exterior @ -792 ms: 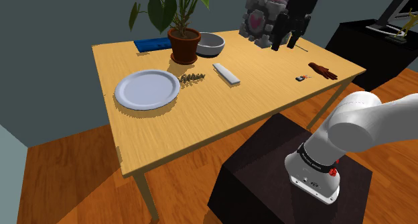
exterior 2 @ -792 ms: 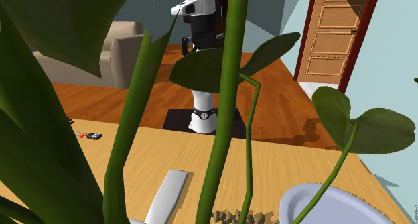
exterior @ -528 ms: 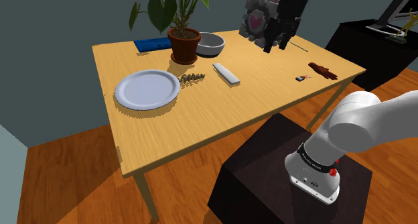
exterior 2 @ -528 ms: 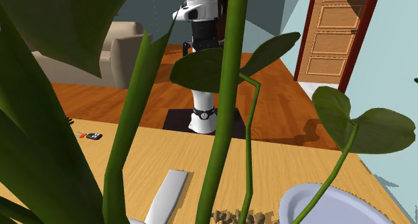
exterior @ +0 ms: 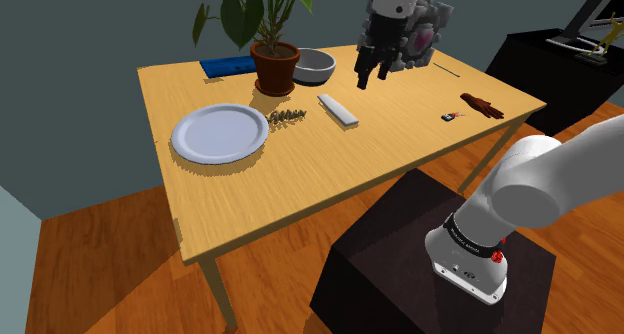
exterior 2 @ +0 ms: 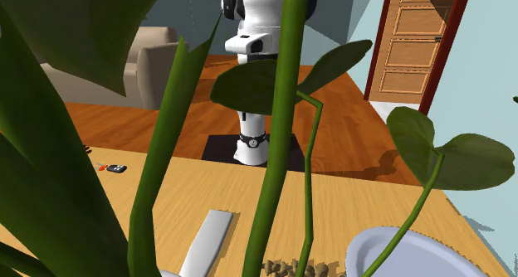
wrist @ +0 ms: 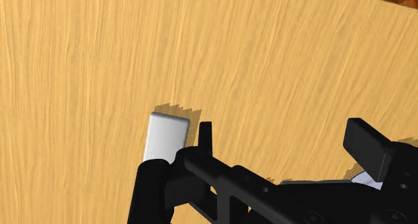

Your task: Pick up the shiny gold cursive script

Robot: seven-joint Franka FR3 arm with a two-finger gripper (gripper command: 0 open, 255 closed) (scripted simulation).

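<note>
Found the plate [exterior: 220,132] at the shoulder view's left, then the gold script [exterior: 287,117] flat on the table [exterior: 300,182] just beside its rim, untouched. Past the white bar [exterior: 337,109], saw the gripper [exterior: 370,82] hanging above, fingers apart, probably readied to descend on the script.

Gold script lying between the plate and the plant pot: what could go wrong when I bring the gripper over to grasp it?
1. The white bar lies between the open gripper and the script; a low path would likely knock it.
2. The script sits close to the plant pot and the plate, so spread fingers may strike either.
3. It looks thin and flat on the table; the fingers could slip off.
</note>
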